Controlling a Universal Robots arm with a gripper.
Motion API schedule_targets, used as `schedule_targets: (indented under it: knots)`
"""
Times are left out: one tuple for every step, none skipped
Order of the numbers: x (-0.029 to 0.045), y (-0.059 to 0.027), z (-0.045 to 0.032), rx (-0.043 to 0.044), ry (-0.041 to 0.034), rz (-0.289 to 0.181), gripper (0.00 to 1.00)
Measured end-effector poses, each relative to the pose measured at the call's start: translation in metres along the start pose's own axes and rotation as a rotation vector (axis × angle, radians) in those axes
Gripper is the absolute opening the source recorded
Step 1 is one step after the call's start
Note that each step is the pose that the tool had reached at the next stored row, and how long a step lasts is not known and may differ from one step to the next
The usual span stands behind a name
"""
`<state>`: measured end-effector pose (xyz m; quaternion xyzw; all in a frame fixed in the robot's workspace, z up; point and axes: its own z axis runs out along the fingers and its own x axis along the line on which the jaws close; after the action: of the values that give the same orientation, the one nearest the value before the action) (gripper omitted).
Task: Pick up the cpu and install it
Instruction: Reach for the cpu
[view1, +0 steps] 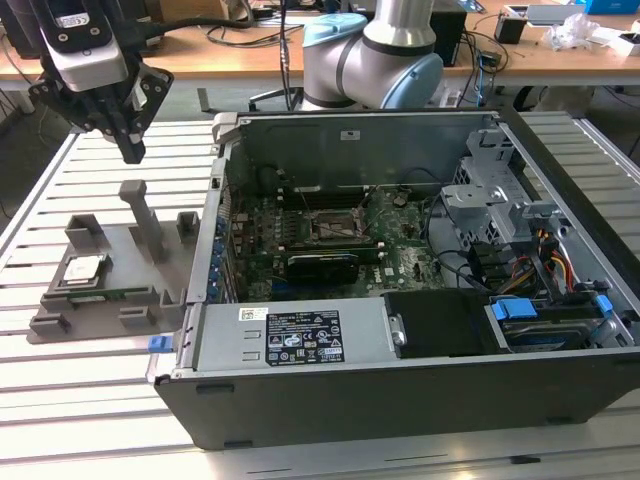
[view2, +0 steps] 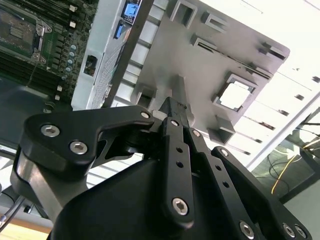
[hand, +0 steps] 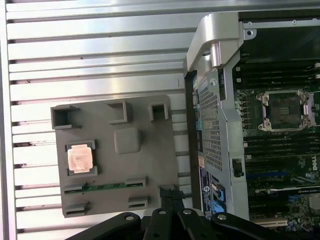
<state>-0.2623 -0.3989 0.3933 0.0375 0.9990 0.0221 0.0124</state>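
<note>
The cpu (view1: 82, 270), a small silvery square chip, lies flat in a recess of the grey holder plate (view1: 115, 250) on the slatted table, at the exterior view's left of the open computer case (view1: 400, 300). It also shows in both wrist views, as the cpu (hand: 81, 159) and the cpu (view2: 235, 95). My gripper (view1: 131, 150) hangs well above the holder, shut with nothing between its fingers, above and beyond the cpu. Its black fingertips (view2: 175, 106) are pressed together. Inside the case, the socket (view1: 335, 226) on the motherboard stands open and bare.
A grey post (view1: 143, 215) rises from the holder beneath the gripper. A long green circuit strip (hand: 105, 186) lies in a slot beside the cpu. The case wall (view1: 213, 215) stands between holder and motherboard. Drive cages and cables (view1: 520, 250) fill the case's far side.
</note>
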Motion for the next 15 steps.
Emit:
schedule_targets:
  knots:
    - [0.0, 0.0, 0.0, -0.0001, -0.0001, 0.0, 0.11]
    - [0.0, 0.0, 0.0, 0.0, 0.0, 0.0, 0.11]
    - [0.0, 0.0, 0.0001, 0.0, 0.0, 0.0, 0.11]
    - [0.0, 0.0, 0.0001, 0.0, -0.0001, 0.0, 0.11]
    - [0.0, 0.0, 0.0001, 0.0, -0.0001, 0.0, 0.11]
    - [0.0, 0.0, 0.0001, 0.0, 0.0, 0.0, 0.11]
    - [0.0, 0.0, 0.0001, 0.0, 0.0, 0.0, 0.11]
    - [0.0, 0.0, 0.0001, 0.0, -0.0001, 0.0, 0.11]
    - [0.0, 0.0, 0.0001, 0.0, 0.0, 0.0, 0.11]
    - [0.0002, 0.0, 0.0002, -0.0001, -0.0002, 0.0, 0.11]
    - [0.0013, -0.0001, 0.0003, -0.0002, -0.0004, 0.0, 0.11]
    - [0.004, -0.0003, 0.0001, -0.0001, -0.0001, 0.0, 0.11]
    - [0.0078, -0.0006, 0.0, -0.0001, -0.0001, 0.0, 0.11]
    - [0.0094, -0.0007, 0.0, -0.0001, -0.0001, 0.0, 0.11]
    - [0.0104, -0.0007, -0.0001, -0.0001, -0.0001, 0.0, 0.11]
